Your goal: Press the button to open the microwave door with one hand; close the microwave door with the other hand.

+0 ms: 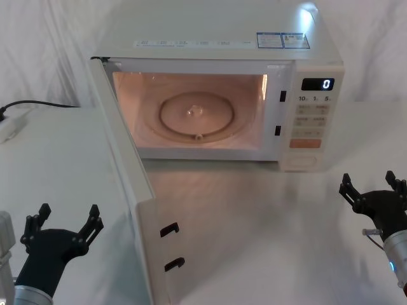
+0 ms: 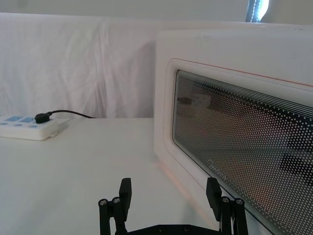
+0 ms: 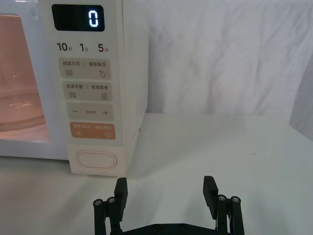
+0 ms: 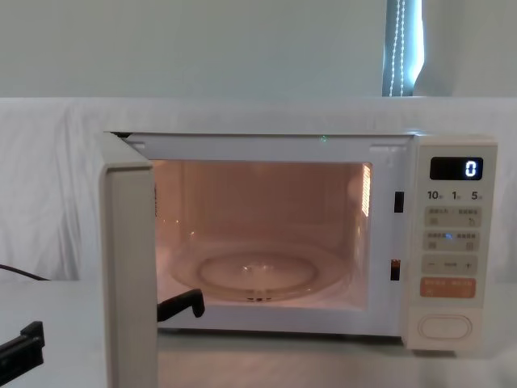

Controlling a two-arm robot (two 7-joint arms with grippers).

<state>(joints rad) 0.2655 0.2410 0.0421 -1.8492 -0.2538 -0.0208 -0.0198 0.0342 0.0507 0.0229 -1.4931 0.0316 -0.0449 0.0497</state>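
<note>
Head view: the microwave door (image 1: 130, 184) is being shown swung fully open on its left hinge, its cream edge with two dark latch hooks projecting toward the robot over the worktop (image 1: 254, 229). The cavity is being lit in warm orange, and a glass turntable (image 1: 198, 114) is being seen inside. The button (image 1: 299, 161) is being located at the bottom of the control panel, below the orange key (image 1: 305, 143); nothing is touching it. The left tool (image 1: 63, 222) is being held low at the left of the door, fingers spread wide and empty. The right tool (image 1: 372, 184) is being held low at the right, well apart from the panel, also spread and empty.

In the left wrist view, the door's outer face with its dotted dark window (image 2: 244, 147) is being displayed, together with a power strip (image 2: 29, 127). In the right wrist view, the pill outline of the button and a display (image 3: 78, 18) reading 0 are being resolved.
</note>
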